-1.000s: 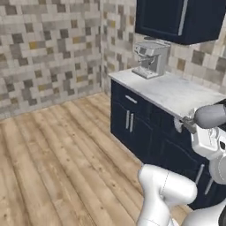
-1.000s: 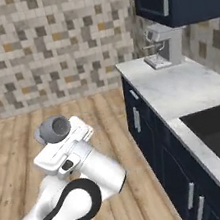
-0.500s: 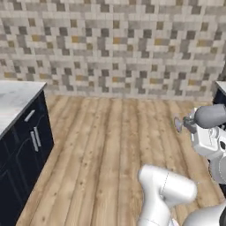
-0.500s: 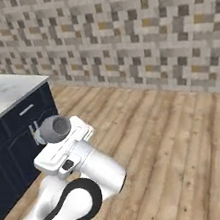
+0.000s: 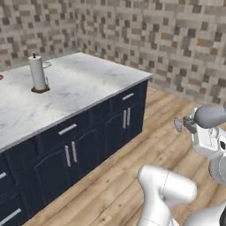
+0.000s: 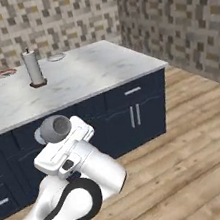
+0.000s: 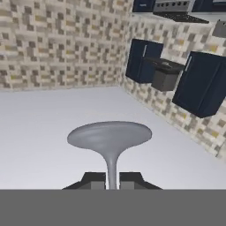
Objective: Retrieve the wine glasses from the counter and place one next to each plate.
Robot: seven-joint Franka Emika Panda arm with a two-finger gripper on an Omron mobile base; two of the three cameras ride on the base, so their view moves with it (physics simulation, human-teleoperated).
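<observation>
My gripper point(image 7: 112, 180) is shut on the thin stem of a clear greyish wine glass point(image 7: 109, 137), whose round foot spreads wide just beyond the finger tips. In the left base view the gripper point(image 5: 185, 126) sits at the right over the wooden floor, with the glass foot point(image 5: 177, 126) sticking out to its left. A white plate point(image 6: 56, 56) and a red-rimmed plate point(image 6: 5, 73) lie far back on the island. The second glass and the sink counter are out of view.
The large marble island point(image 5: 88, 88) over navy cabinets point(image 6: 133, 113) stands ahead, a paper-towel roll point(image 5: 37, 74) upright on it. Wooden floor point(image 6: 191, 159) runs between the robot and the island. Mosaic tile walls close the room behind.
The whole picture has swung as the base turned: the tile wall and open floor gave way to the island. The glass stays in the gripper.
</observation>
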